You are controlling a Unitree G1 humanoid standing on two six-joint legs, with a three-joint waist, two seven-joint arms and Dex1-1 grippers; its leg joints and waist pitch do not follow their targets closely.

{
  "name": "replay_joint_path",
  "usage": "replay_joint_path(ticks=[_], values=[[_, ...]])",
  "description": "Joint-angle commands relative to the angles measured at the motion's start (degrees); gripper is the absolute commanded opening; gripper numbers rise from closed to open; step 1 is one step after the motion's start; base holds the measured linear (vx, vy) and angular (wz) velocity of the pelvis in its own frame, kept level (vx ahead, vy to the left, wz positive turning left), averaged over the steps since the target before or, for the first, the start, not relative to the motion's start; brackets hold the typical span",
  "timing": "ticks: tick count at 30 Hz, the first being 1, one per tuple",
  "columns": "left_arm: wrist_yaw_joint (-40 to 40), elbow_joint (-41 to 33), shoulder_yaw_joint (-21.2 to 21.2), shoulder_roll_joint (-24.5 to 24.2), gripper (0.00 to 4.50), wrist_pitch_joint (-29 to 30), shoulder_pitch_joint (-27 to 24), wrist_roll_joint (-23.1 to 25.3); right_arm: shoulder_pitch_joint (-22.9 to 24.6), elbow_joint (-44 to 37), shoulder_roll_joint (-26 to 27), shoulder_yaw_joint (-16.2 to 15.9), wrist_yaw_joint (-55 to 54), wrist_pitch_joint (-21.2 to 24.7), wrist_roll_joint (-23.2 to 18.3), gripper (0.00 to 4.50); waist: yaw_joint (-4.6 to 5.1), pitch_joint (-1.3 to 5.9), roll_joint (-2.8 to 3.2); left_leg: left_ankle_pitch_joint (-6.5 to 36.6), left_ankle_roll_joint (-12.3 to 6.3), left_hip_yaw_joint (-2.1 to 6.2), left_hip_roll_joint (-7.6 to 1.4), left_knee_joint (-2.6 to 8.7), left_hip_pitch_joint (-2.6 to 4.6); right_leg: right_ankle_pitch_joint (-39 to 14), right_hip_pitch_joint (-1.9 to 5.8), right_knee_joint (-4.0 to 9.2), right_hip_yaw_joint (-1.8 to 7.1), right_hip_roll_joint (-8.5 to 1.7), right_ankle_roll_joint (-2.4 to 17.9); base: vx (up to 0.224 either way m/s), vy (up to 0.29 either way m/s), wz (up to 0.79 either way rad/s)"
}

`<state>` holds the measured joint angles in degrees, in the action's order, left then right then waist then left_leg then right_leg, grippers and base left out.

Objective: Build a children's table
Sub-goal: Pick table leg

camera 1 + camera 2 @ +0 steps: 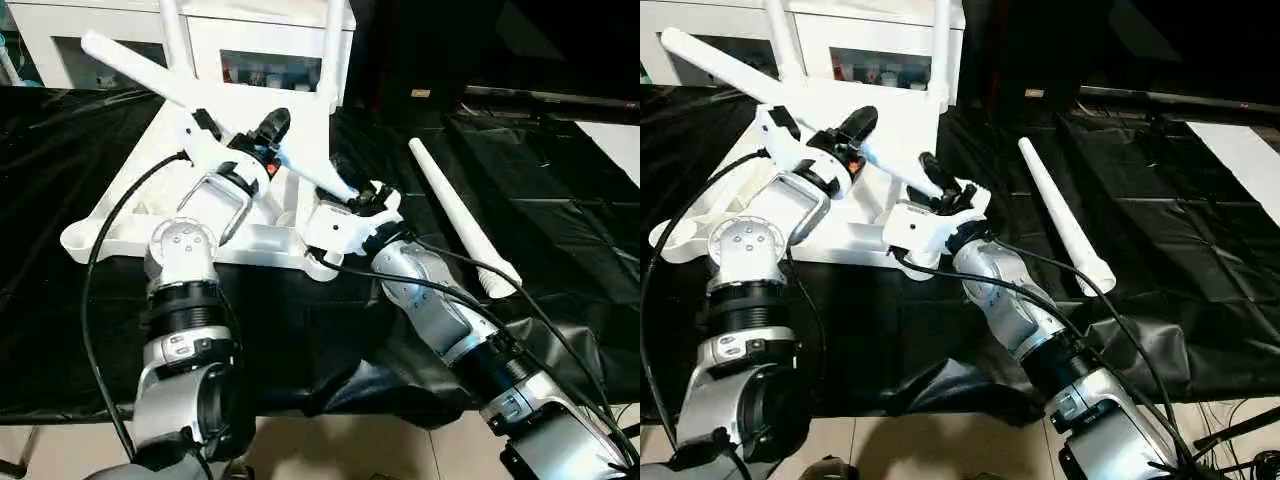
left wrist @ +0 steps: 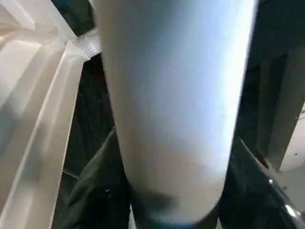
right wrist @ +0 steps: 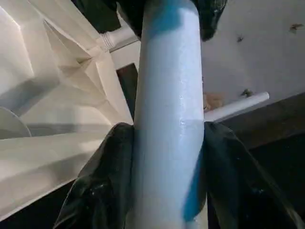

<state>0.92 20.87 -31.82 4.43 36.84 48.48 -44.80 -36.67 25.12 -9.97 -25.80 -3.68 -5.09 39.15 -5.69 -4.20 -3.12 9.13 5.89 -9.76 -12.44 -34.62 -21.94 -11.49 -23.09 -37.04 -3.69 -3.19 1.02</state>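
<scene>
Both grippers (image 1: 262,135) (image 1: 352,192) clasp one white leg (image 1: 150,75).

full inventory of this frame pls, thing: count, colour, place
Tabletop: 1, white, upside down on the black cloth, ribbed underside up.
Fitted legs: 2, white, standing up from the tabletop's far corners.
Held leg: 1, white, slanting over the tabletop, both grippers around it.
Loose leg: 1, white, lying on the cloth to the right of the tabletop.
Cloth: 1, black, draped over the work table.
Cabinet: 1, white, behind the table.
Left gripper: 1, black fingers, on the held leg's middle.
Right gripper: 1, black fingers, shut on the held leg's lower end.
</scene>
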Motion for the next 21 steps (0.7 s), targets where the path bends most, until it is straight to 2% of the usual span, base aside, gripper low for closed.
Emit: replay_joint_path(ticks=[1, 2, 3, 5, 7, 8, 9, 10, 11, 12, 13, 14, 15, 16, 17, 19, 21], values=[[-0.2, -1.5, 0.5, 0.6, 1.95, -0.1, 0.2, -0.5, -1.1, 0.7, -0.1, -0.3, 0.1, 0.2, 0.5, 1.81, 0.09, 4.88, 0.79, 9.4, 0.07, 0.0, 0.13, 3.28, 1.1, 1.5, 3.65, 3.77, 2.8, -3.26, 8.3, 0.0, 0.0, 0.0], [-0.1, -1.5, 0.7, 0.5, 1.95, -0.4, 0.3, -0.4, -1.0, 0.8, 0.4, 0.4, 1.5, -0.6, -1.6, 1.81, 0.14, 4.9, 1.12, 9.8, 0.11, 0.01, 0.13, 3.28, 1.11, 1.6, 3.62, 3.81, 2.81, -3.29, 8.4, 0.0, 0.0, 0.0], [0.3, -1.4, 0.9, 0.4, 1.92, -0.6, 0.4, -0.2, -0.8, 0.6, 0.6, 0.8, 1.3, -0.8, -2.2, 2.37, 0.19, 4.95, 0.96, 9.9, -0.04, 0.07, 0.11, 3.29, 1.07, 1.9, 3.7, 3.72, 2.8, -3.26, 8.5, 0.0, 0.0, 0.0], [1.2, -1.6, 1.7, 0.0, 1.84, -0.9, 0.3, 0.2, -0.2, 0.1, 1.0, 1.9, 1.6, -2.1, -4.2, 2.53, 0.23, 4.94, 0.59, 9.8, -0.22, 0.02, 0.08, 3.3, 1.07, 2.1, 3.71, 3.74, 2.78, -3.29, 8.6, 0.0, 0.0, 0.0], [5.4, -3.0, 6.1, -2.4, 1.83, -1.0, -0.9, 3.4, -0.1, 0.3, 1.7, 2.6, 3.5, -3.0, -6.6, 2.8, 0.28, 4.9, 0.47, 10.0, -0.94, -0.01, 0.05, 3.36, 1.12, 1.2, 3.59, 3.85, 2.76, -3.34, 8.3, 0.0, 0.0, 0.0], [8.3, -4.2, 9.3, -4.2, 1.83, -1.0, -1.7, 5.6, -0.2, 0.6, 2.1, 2.8, 4.5, -3.5, -7.8, 2.8, 0.35, 4.94, 0.78, 10.2, -1.18, 0.05, -0.13, 3.39, 1.16, 0.3, 3.45, 3.73, 2.75, -3.47, 8.3, 0.0, 0.0, 0.0], [8.3, -4.2, 9.3, -4.2, 1.82, -1.0, -1.7, 5.6, -0.2, 0.6, 2.1, 2.8, 4.5, -3.5, -7.8, 2.97, 0.48, 4.9, 0.84, 9.9, -1.07, 0.09, -0.28, 3.41, 1.13, 0.3, 3.39, 3.63, 2.75, -3.46, 8.4, 0.0, 0.0, 0.0], [16.6, -5.5, 16.4, -9.0, 1.82, -1.6, -2.9, 9.5, -0.5, 2.0, 3.2, 5.3, 10.4, -4.7, -15.1, 2.98, 0.58, 4.83, 0.58, 9.9, -1.1, 0.0, -0.19, 3.47, 1.15, 0.3, 3.46, 3.86, 2.75, -3.42, 8.4, 0.0, 0.0, 0.0], [17.8, -5.7, 17.3, -9.6, 1.82, -1.6, -3.0, 9.8, -0.5, 2.2, 3.4, 6.0, 11.4, -4.9, -16.6, 2.98, 0.46, 4.95, 0.87, 10.5, -1.31, 0.08, -0.33, 3.45, 1.22, -0.2, 3.41, 3.6, 2.77, -3.62, 8.3, 0.0, 0.0, 0.0], [21.3, -6.0, 19.4, -11.5, 1.81, -1.3, -3.1, 10.5, -0.3, 2.3, 4.3, 8.2, 15.5, -3.8, -21.7, 2.98, 0.65, 4.91, 1.17, 11.0, -1.26, 0.04, -0.48, 3.52, 1.27, -0.8, 3.18, 3.56, 2.82, -3.59, 8.5, 0.0, 0.0, 0.0], [24.2, -6.3, 21.1, -13.2, 1.81, -0.6, -3.0, 10.6, 0.1, 1.7, 5.1, 10.4, 21.1, -1.2, -27.4, 2.98, 0.76, 4.9, 1.17, 11.4, -1.79, -0.11, -0.23, 3.49, 1.33, -0.6, 3.23, 3.7, 2.8, -3.37, 8.9, 0.0, 0.0, 0.0], [27.5, -6.5, 23.0, -15.3, 1.81, 0.2, -2.8, 10.7, 0.4, 0.3, 5.5, 12.6, 28.5, 2.8, -33.7, 2.98, 0.77, 4.84, 1.5, 11.7, -2.06, -0.05, -0.45, 3.58, 1.5, 1.2, 3.21, 3.54, 2.78, -3.23, 10.3, 0.0, 0.0, 0.0], [28.5, -6.4, 23.4, -15.9, 1.81, 0.4, -2.6, 10.7, 0.5, -0.5, 5.3, 12.9, 30.9, 4.4, -35.5, 2.98, 0.63, 4.93, 1.63, 11.2, -1.95, 0.07, -0.63, 3.61, 1.49, 2.2, 3.26, 3.36, 2.82, -3.44, 10.8, 0.0, 0.0, 0.0], [31.3, -6.3, 24.2, -17.4, 1.81, 1.2, -2.0, 10.3, 0.7, -3.0, 4.7, 13.7, 36.9, 9.1, -40.0, 2.98, 0.59, 4.9, 1.59, 10.8, -2.4, 0.05, -0.45, 3.64, 1.5, 3.9, 3.56, 3.35, 2.71, -3.13, 11.8, 0.0, 0.0, 0.0], [34.3, -6.4, 25.0, -19.0, 1.81, 2.1, -1.2, 9.7, 0.8, -5.4, 3.6, 14.2, 42.5, 13.6, -44.1, 2.98, 0.56, 4.96, 1.56, 10.3, -2.56, 0.15, -0.53, 3.67, 1.35, 4.8, 3.71, 3.21, 2.72, -3.25, 12.1, 0.0, 0.0, 0.0], [37.8, -6.7, 25.9, -20.7, 1.81, 3.7, 0.0, 8.7, 0.2, -6.5, 1.7, 15.0, 47.6, 17.3, -47.4, 2.98, 0.32, 5.02, 1.48, 8.8, -1.87, 0.16, -0.58, 3.67, 1.17, 5.3, 3.88, 3.26, 2.7, -3.66, 12.9, 0.0, 0.0, 0.0], [39.9, -6.6, 25.9, -21.6, 1.81, 4.6, 1.1, 7.9, -0.5, -6.6, 0.3, 15.7, 51.3, 19.6, -49.6, 2.98, 0.2, 4.87, 1.55, 10.3, -0.96, 0.02, -0.48, 3.74, 1.31, 1.8, 3.79, 3.61, 2.68, -3.74, 13.3, 0.0, 0.0, 0.0]])
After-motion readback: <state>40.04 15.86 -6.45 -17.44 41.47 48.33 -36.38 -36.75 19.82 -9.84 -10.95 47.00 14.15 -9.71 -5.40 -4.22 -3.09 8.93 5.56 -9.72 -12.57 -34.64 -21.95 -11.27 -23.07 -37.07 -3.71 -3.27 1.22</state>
